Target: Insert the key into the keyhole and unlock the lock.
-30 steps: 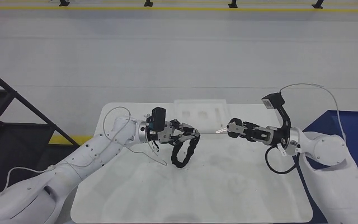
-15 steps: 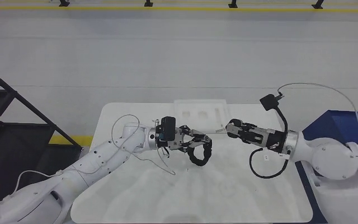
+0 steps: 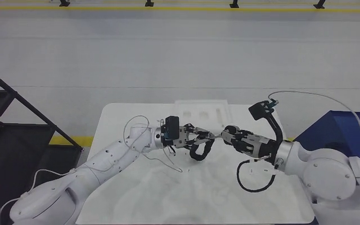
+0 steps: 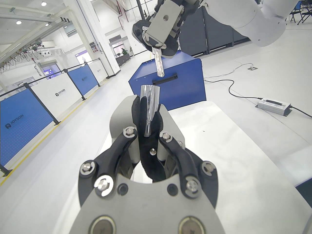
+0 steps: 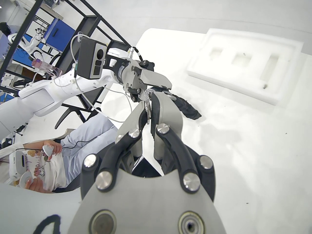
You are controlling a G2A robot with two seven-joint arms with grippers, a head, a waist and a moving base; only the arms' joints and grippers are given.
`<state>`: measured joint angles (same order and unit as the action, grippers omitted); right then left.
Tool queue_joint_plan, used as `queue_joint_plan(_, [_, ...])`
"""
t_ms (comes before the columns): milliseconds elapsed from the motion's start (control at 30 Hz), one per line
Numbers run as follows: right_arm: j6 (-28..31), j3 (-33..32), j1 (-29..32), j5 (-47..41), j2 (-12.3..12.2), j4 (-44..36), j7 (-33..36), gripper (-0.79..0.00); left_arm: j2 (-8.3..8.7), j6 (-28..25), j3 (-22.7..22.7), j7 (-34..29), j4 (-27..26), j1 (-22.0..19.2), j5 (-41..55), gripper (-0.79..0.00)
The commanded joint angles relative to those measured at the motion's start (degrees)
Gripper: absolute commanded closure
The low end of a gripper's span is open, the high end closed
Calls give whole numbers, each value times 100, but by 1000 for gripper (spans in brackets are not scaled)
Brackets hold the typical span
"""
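The lock is a chrome cylinder (image 4: 149,108) on a black cable loop (image 3: 201,151). My left gripper (image 4: 146,113) is shut on the cylinder and holds it above the table, with the cable hanging below. The silver key (image 4: 158,62) is clamped in my right gripper (image 5: 150,109), blade pointing at the cylinder's open end. A small gap separates the key tip from the cylinder, and the tip sits slightly off to one side. From above, the left gripper (image 3: 193,135) and the right gripper (image 3: 224,135) face each other over the table's middle, with the key (image 3: 212,135) between them.
A white foam tray (image 3: 202,109) with three recesses lies at the back of the white table (image 3: 225,194). A blue box (image 3: 332,126) stands off the table's right side and a black frame (image 3: 22,112) off its left. The near half of the table is bare.
The two arms have closed in on each other. The left gripper carried the lock rightward, and the right gripper brought the key leftward until its tip nearly meets the cylinder.
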<state>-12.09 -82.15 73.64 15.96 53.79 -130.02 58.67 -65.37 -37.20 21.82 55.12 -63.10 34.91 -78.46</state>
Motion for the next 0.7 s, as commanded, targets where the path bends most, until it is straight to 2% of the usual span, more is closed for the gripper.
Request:
queue_joint_plan(0, [-90, 80, -46, 200, -2, -42, -19, 0, -57, 10, 8, 45, 83, -6, -45, 0])
queue_joint_plan(267, [-471, 446, -244, 784, 5, -209, -28, 0, -221, 57, 107, 187, 350, 23, -176, 0])
queue_joint_plan(667, [-720, 705, -345, 1132, 29, -191, -157, 0, -348, -134, 286, 268, 504, 93, -361, 0])
